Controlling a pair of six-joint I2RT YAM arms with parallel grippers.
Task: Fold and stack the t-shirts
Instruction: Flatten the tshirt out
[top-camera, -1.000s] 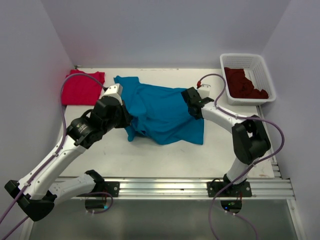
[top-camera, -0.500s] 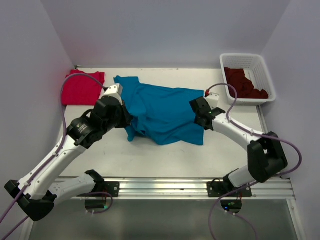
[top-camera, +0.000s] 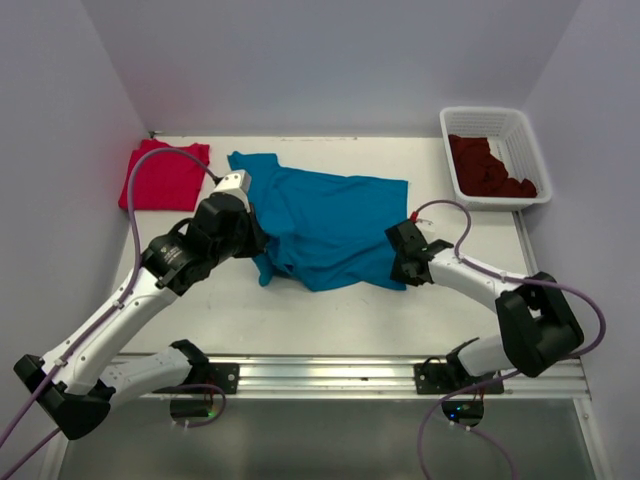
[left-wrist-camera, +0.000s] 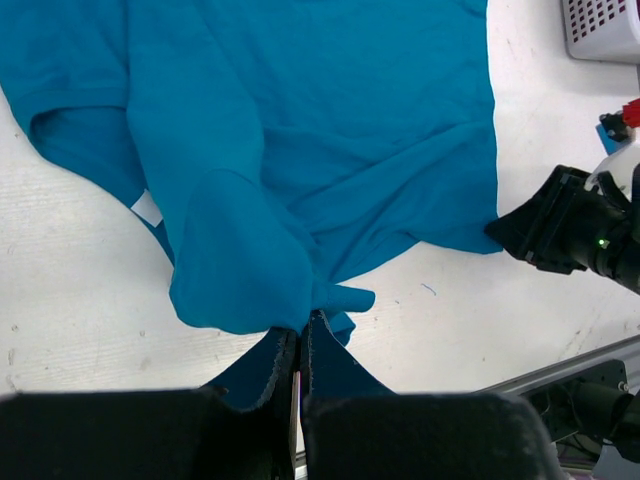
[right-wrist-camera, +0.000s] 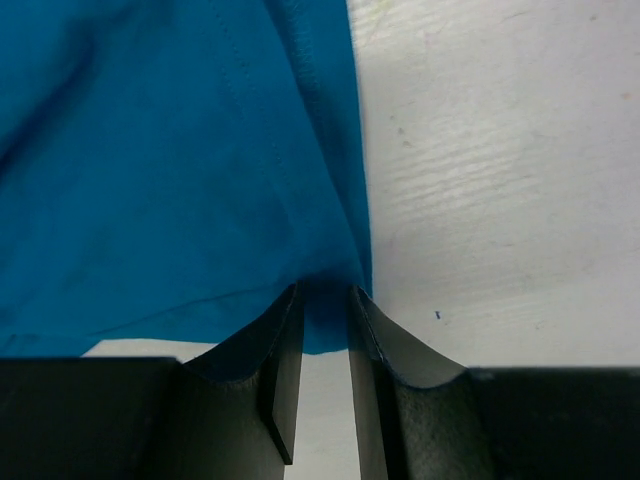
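Teal t-shirt (top-camera: 325, 225) lies spread but rumpled, and a red t-shirt (top-camera: 165, 178) lies flat well to its left. At its left edge the left gripper (left-wrist-camera: 302, 340) has its fingers pinched together on a bunched fold. At its near right corner the right gripper (right-wrist-camera: 325, 300) straddles the hem with its fingers slightly apart, not clamped. Beyond its right side, maroon t-shirts (top-camera: 485, 168) sit in a white basket (top-camera: 480, 112). The step looks like taking hold for a fold. Next, the right fingers need to close on that corner.
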